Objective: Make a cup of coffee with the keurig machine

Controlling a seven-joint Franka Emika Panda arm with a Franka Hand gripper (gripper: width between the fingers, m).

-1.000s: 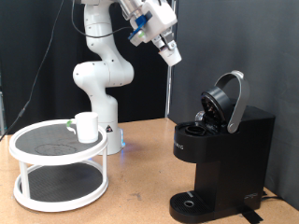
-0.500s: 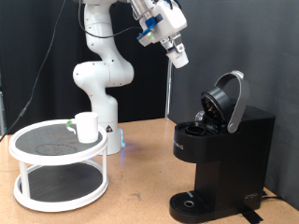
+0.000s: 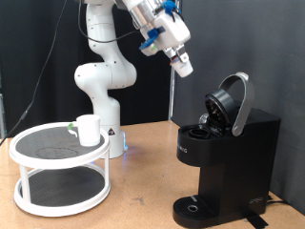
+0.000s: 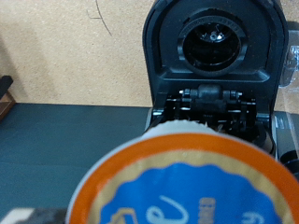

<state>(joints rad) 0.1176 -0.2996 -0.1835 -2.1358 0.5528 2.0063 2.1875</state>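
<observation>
The keurig machine stands at the exterior view's right with its hinged lid raised and the pod chamber exposed. My gripper hangs high in the air, up and to the left of that lid. It is shut on a coffee pod with an orange rim and blue label, which fills the near part of the wrist view. Beyond the pod, the wrist view shows the open keurig machine. The white cup sits on the top tier of a round stand, far from the gripper.
The white two-tier round stand occupies the exterior view's left on the wooden table. The arm's white base stands behind it. A black curtain backs the scene. The machine's round drip base holds nothing.
The gripper with the pod has moved to the exterior view's right and slightly down, closer to the open lid. The cup and the machine have not moved.
</observation>
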